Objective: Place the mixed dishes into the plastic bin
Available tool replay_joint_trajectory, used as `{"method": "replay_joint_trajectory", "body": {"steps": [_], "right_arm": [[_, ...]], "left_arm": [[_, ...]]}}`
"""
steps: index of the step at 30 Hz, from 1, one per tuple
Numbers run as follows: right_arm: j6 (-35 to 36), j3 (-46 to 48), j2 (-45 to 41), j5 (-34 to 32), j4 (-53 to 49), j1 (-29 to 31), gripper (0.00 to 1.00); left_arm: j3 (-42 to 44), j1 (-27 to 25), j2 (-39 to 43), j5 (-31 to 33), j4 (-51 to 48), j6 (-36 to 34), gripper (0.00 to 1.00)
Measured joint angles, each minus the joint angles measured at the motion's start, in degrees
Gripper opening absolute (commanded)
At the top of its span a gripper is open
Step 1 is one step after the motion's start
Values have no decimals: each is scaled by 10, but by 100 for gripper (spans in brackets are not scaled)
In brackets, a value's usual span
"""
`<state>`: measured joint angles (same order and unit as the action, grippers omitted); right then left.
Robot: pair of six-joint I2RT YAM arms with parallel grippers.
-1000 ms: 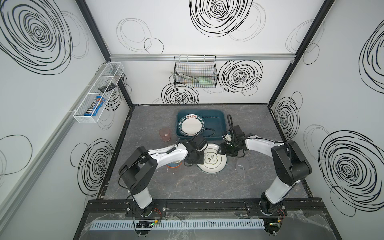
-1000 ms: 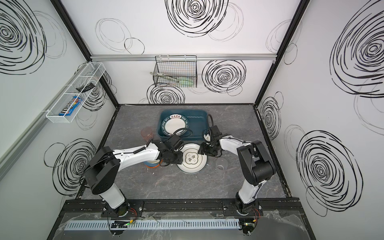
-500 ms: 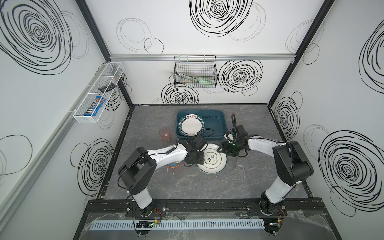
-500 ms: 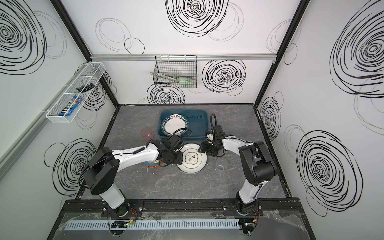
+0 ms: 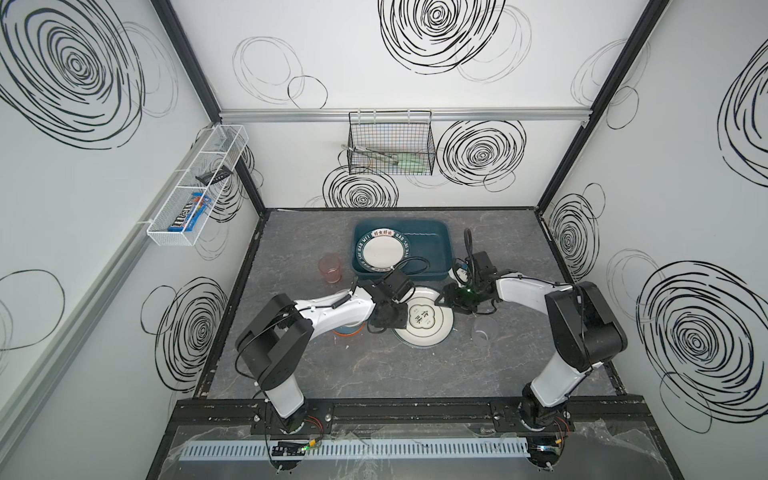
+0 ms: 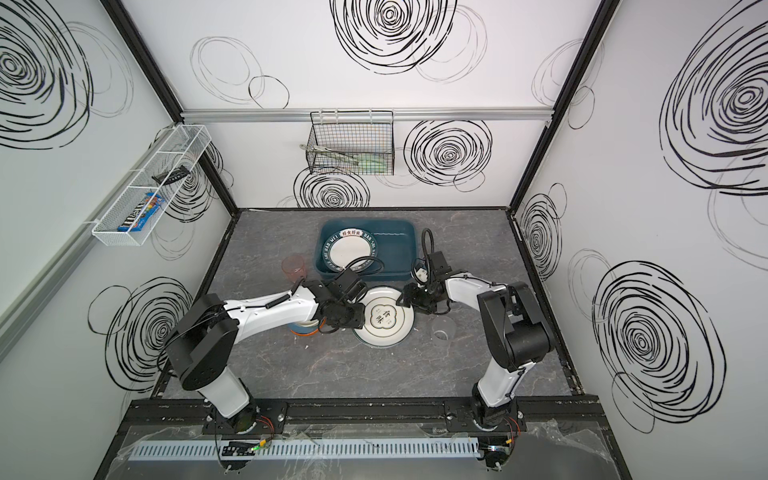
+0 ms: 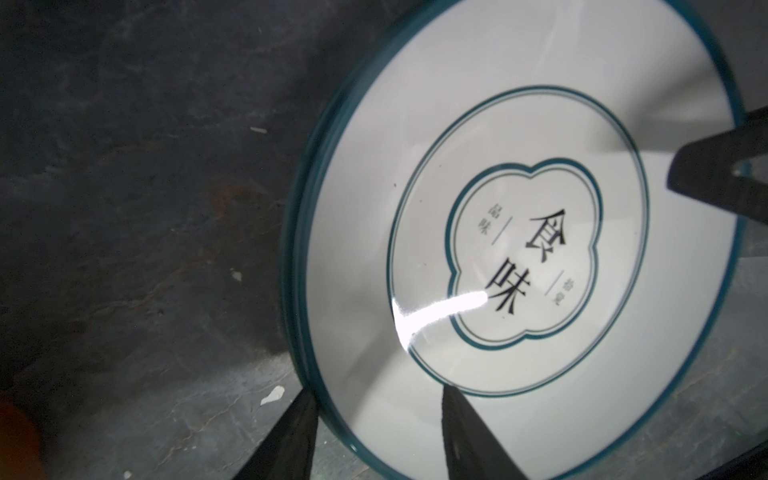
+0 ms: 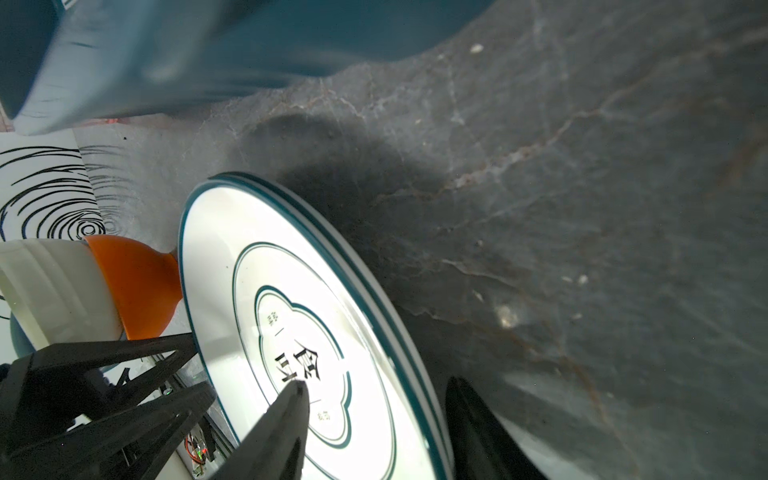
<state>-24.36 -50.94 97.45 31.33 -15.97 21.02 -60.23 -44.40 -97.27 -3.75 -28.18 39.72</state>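
- White walls (image 5: 353, 62) drawn with black swirls are enclosing a grey marbled bench (image 5: 374, 374); the teal bin (image 5: 432, 245) is sitting in the middle of the bench's back half, short of the back edge.
- The left arm (image 5: 332, 309) is reaching low from the front left corner toward the bench's middle; the left gripper (image 7: 376, 392) is standing with its jaws parted astride the left rim of the plate stack (image 5: 424, 322), one finger over the face and one outside the rim.
- The right arm (image 5: 523, 291) is reaching in from the front right corner; the right gripper (image 8: 376, 382) is likewise standing parted astride the stack's right rim.
- Plates: one lone plate (image 5: 382, 251) is lying in the bin's left half; the stack is lying at the bench's middle, just in front of the bin, showing at least two rims.
- Tumblers: two; the pink tumbler (image 5: 331, 268) is standing just beside the bin's left wall; the clear tumbler (image 5: 484, 332) is standing right of the stack, apart from it.
- The nested bowls (image 5: 347, 330) are sitting under the left arm, just left of the stack; orange and blue outsides are showing; their count I cannot tell.
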Motion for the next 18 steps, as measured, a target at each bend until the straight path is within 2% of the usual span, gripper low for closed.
{"method": "replay_joint_trajectory", "body": {"steps": [4, 18], "right_arm": [[0, 1, 0, 0, 2, 0, 55], [0, 2, 0, 5, 5, 0, 59]], "left_arm": [[-1, 0, 0, 1, -3, 1, 46], [-8, 0, -7, 1, -1, -1, 48]]}}
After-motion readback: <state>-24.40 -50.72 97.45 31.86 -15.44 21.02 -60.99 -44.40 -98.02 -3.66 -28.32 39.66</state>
